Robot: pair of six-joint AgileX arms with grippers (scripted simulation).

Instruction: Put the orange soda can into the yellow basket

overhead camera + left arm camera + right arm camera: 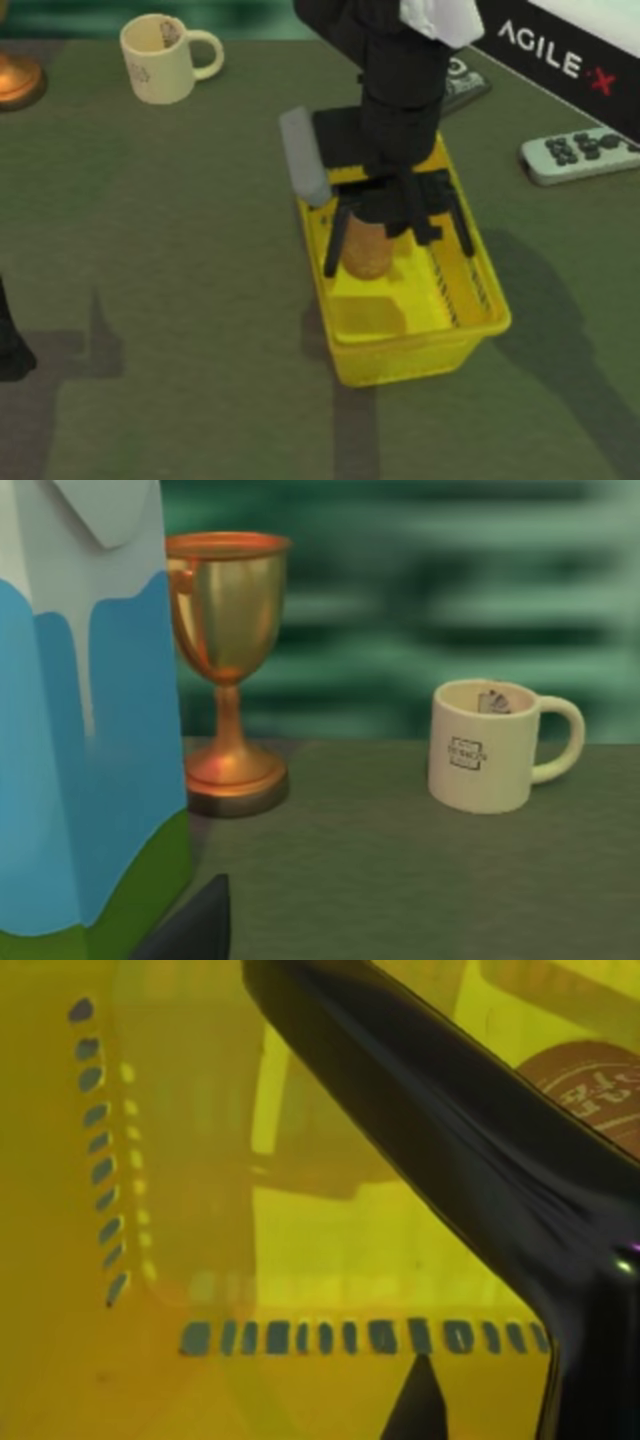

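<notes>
Right gripper (372, 232) open, orange soda can (367, 252) released inside yellow basket (480, 335) (table's 3 o'clock side); placement step; next: lift clear.

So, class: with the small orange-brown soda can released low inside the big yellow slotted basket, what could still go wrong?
1. The right gripper sits deep in the yellow plastic basket; lifting out could snag its black folding handle.
2. The orange-brown soda can looks upright; an uneven lift may tip it.

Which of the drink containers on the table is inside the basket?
The orange can, released by the right gripper inside the yellow basket. The cream mug stands outside it.
</notes>
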